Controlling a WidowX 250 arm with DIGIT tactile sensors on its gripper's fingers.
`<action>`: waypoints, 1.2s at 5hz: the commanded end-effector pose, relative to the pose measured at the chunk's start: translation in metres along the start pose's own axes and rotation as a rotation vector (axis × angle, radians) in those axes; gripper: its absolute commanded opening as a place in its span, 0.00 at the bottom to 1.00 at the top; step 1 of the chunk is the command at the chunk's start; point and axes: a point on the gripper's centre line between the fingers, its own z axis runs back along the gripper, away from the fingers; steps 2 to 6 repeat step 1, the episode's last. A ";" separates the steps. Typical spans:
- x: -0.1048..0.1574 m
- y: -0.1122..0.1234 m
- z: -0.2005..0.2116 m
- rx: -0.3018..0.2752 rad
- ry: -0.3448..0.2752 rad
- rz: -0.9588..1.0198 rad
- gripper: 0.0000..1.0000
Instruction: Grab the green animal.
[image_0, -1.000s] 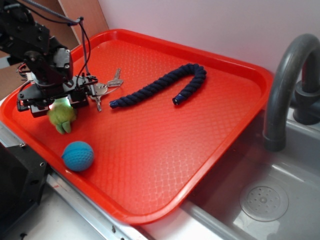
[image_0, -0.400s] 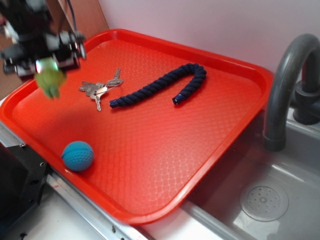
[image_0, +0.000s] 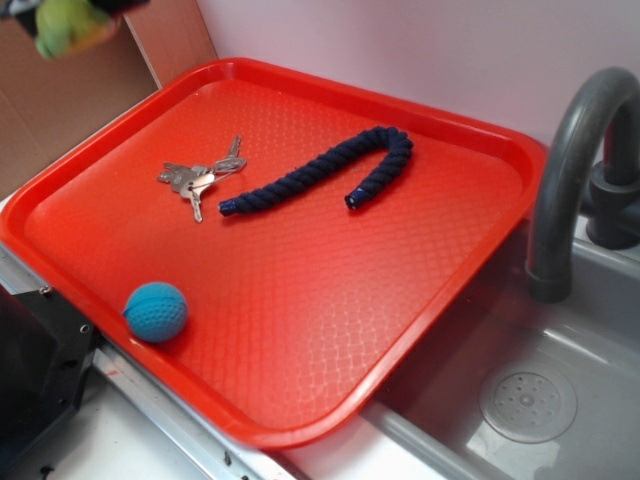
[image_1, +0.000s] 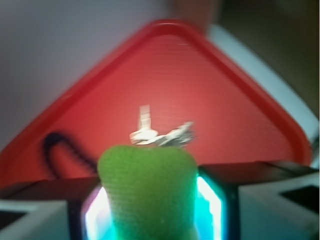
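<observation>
Outside: green animal (image_0: 66, 24) aloft at top-left corner, clear of the red tray (image_0: 470, 160); gripper mostly out of frame. On tray: keys (image_0: 198, 180), dark rope (image_0: 320, 175), blue ball (image_0: 156, 311) (near front edge). Wrist: gripper (image_1: 150, 200) clamped on the animal (image_1: 147, 185), lit pads at both sides; tray (image_1: 240, 120), keys (image_1: 160, 134), rope (image_1: 60, 150) blurred below.

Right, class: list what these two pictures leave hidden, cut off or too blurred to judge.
- Exterior: gripper almost wholly beyond the top-left edge; the toy is partly cut off.
- Wrist: toy fills the foreground, hiding the tray below; its feet run off the bottom.
- Wrist: motion blur smears keys and rope.
</observation>
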 end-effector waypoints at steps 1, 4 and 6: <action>-0.016 -0.016 0.038 -0.068 -0.020 -0.109 0.00; -0.016 -0.016 0.038 -0.068 -0.020 -0.109 0.00; -0.016 -0.016 0.038 -0.068 -0.020 -0.109 0.00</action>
